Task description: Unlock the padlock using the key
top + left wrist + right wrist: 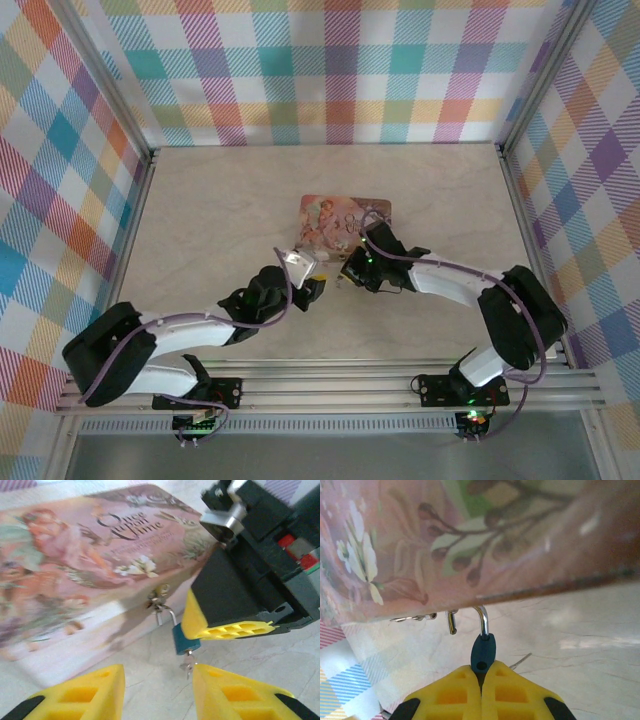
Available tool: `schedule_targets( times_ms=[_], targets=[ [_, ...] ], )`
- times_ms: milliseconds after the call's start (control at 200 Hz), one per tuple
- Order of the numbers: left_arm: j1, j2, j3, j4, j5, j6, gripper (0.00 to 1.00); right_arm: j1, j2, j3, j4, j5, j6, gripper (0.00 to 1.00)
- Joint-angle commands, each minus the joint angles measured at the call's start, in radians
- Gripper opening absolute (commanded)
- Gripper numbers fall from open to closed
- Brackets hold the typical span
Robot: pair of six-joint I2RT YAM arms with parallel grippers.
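Clamping the padlock (483,652) in my right claw (481,681); my left claw (159,690) gapes empty, key (187,664) at padlock's six o'clock.

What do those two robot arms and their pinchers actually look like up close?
Both the left arm and right arm have white tube-like links joined by chunky black joints, with a purple cable looping along each. The left gripper and right gripper are black blocks ending in yellow wedge-shaped fingers with honeycomb-like cutouts.
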Motion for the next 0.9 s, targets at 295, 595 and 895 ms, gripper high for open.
schedule_targets(
  times_ms=[295,595,895],
  targets=[
    [-0.008,-0.128,-0.076,-0.065,-0.100,-0.054,0.42,-0.014,-0.105,-0.101,-0.073,0.101,0.142,0.00],
    [-0.008,-0.189,-0.109,-0.078,-0.109,-0.062,0.42,0.004,-0.097,-0.059,-0.032,0.171,0.229,0.00],
    [-0.008,-0.276,-0.119,-0.133,-0.117,-0.031,0.43,0.013,-0.093,-0.001,-0.054,0.232,0.228,0.00]
  ],
)
